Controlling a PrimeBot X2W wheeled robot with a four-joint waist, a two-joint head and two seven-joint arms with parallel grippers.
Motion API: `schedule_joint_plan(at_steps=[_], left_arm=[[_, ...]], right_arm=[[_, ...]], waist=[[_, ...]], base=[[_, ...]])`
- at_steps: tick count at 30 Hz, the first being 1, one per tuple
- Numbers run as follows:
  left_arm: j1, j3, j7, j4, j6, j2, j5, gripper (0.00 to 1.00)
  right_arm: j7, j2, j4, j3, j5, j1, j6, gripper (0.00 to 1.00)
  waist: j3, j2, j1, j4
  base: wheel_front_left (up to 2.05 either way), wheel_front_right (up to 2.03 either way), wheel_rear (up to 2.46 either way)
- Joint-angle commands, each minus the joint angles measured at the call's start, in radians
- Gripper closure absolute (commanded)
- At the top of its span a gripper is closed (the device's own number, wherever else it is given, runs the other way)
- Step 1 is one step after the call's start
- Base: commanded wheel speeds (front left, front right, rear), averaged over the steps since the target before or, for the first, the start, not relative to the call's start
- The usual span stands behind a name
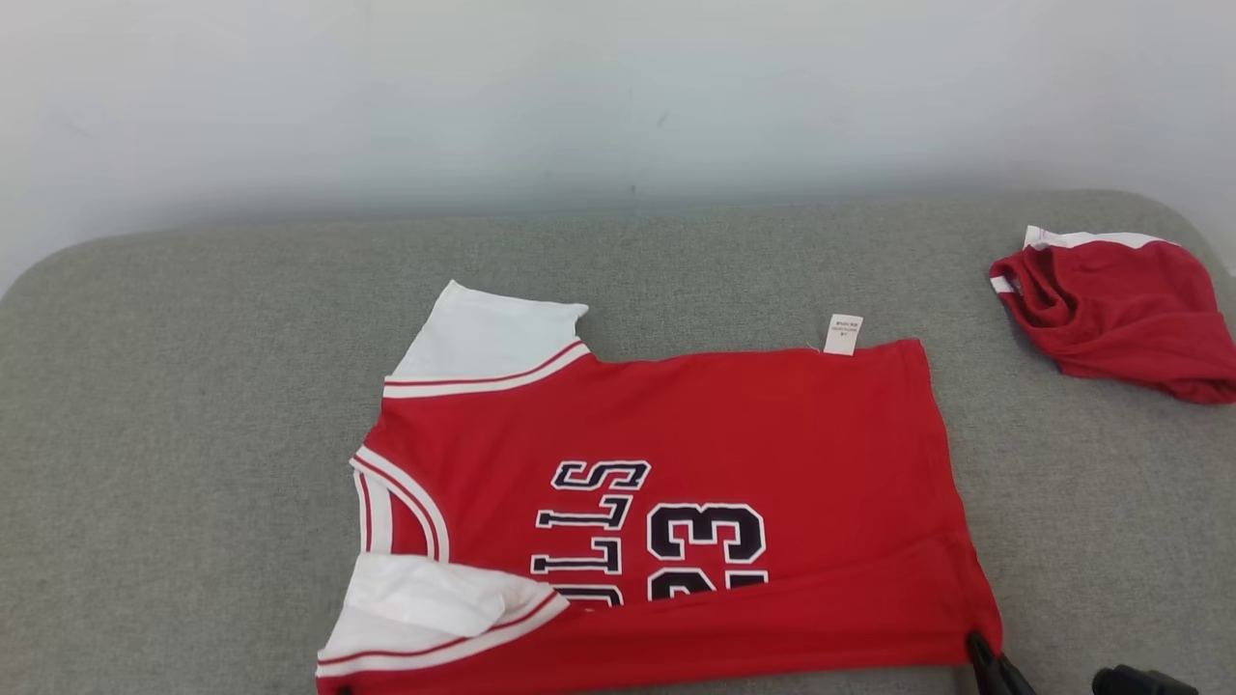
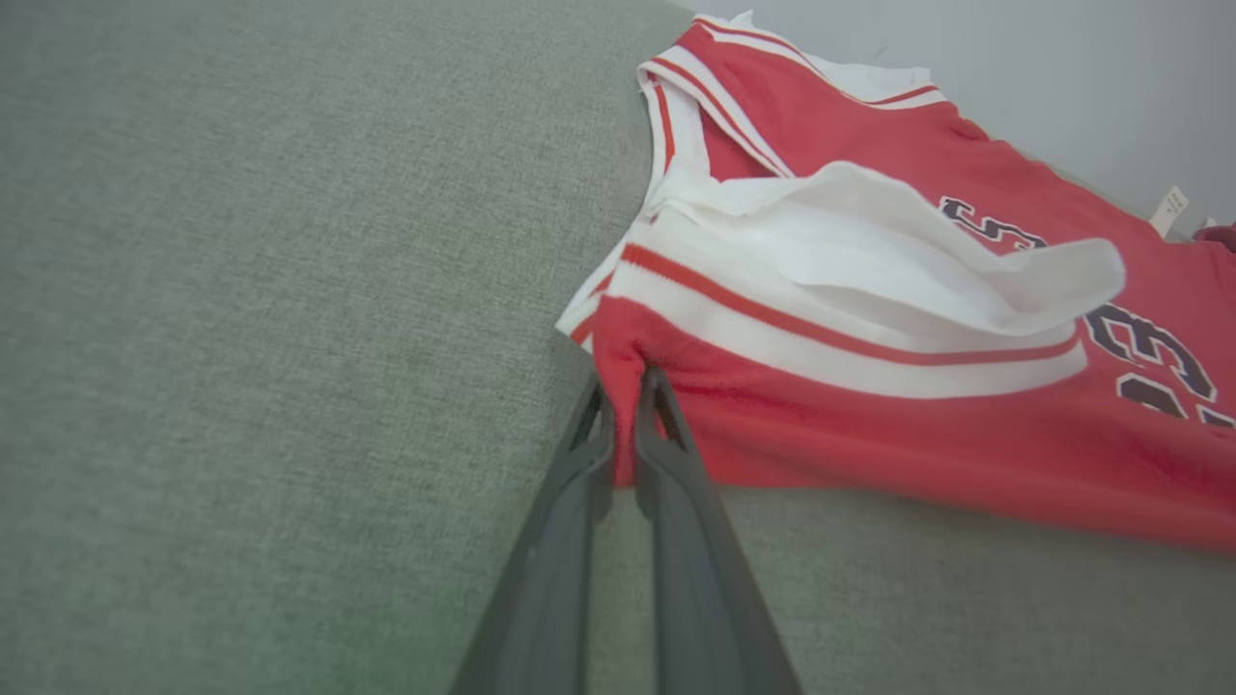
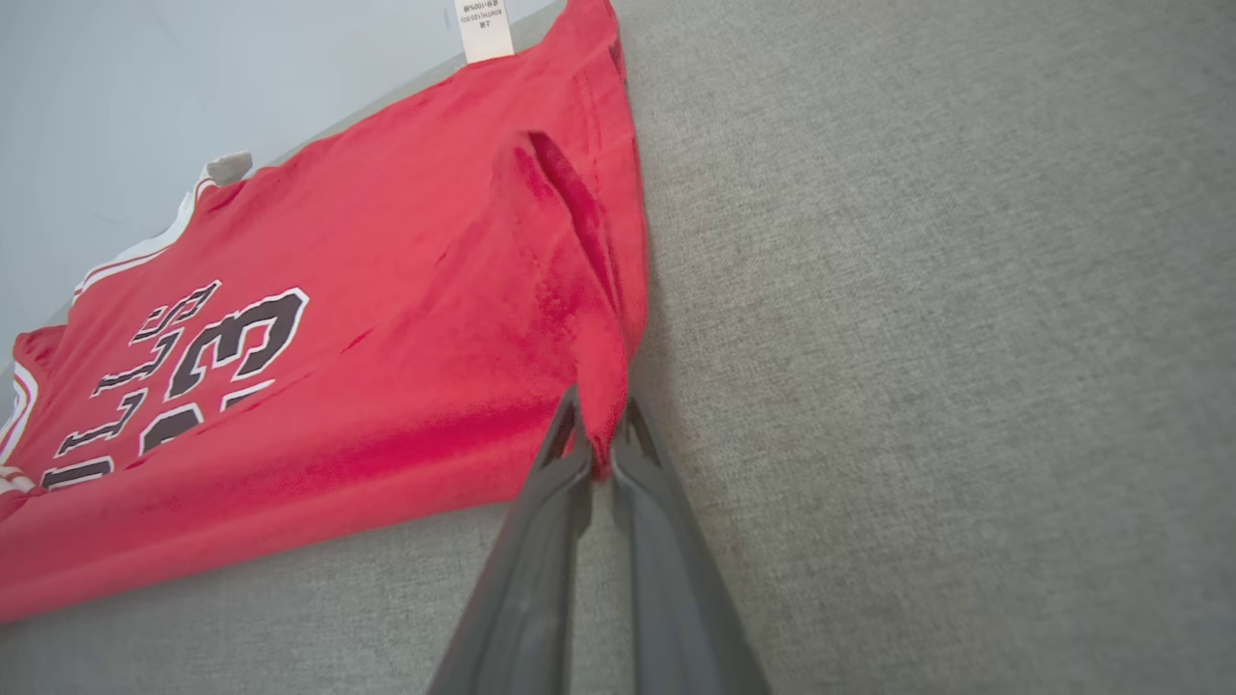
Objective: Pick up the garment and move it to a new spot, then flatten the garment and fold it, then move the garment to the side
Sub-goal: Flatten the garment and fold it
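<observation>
On the grey cushion (image 1: 193, 434), the red jersey (image 1: 734, 425) lies spread flat from the centre of my head view down toward 6 o'clock. Its collar points to 9 o'clock and its hem to 3 o'clock. The near long edge is turned up over the print and cuts off the lower part of the 23.

My left gripper (image 2: 626, 386) is clenched on the jersey's near shoulder corner, with red cloth pinched between the 2 dark fingers, just below the striped band of the near white sleeve (image 2: 869, 241). That sleeve is flopped over onto the chest.

My right gripper (image 3: 599, 420) is clamped on the near hem corner, at 5 o'clock in the head view, and the cloth puckers into a ridge above the tips.

A white label (image 1: 843, 334) sticks out of the far edge near the hem. A second, crumpled red cloth (image 1: 1120, 309) sits well apart at 2 o'clock.
</observation>
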Motion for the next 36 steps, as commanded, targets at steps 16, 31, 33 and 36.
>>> schedule_joint_plan(at_steps=[16, 31, 33, 36], left_arm=[[0.069, 0.016, -0.003, -0.137, 0.047, 0.003, 0.068, 0.00], [0.057, 0.077, -0.003, -0.424, 0.084, -0.047, 0.361, 0.00], [0.069, 0.070, -0.003, -0.411, 0.079, -0.048, 0.376, 0.00], [0.078, 0.057, -0.003, -0.386, 0.068, -0.049, 0.396, 0.00]], right_arm=[[0.003, 0.051, -0.172, -0.118, -0.154, 0.087, -0.003, 0.00], [-0.090, 0.184, -0.318, -0.154, -0.388, 0.047, -0.003, 0.00], [-0.090, 0.195, -0.335, -0.153, -0.410, 0.055, -0.003, 0.00], [-0.090, 0.206, -0.348, -0.149, -0.435, 0.068, -0.003, 0.00]], waist=[[-0.027, 0.0000, 0.0001, 0.014], [-0.016, 0.0000, 0.0001, 0.007], [-0.013, 0.0000, 0.0001, 0.005], [-0.010, 0.0000, 0.0001, 0.002]], base=[[0.00, 0.00, 0.00], [0.00, 0.00, 0.00], [0.00, 0.00, 0.00], [0.00, 0.00, 0.00]])
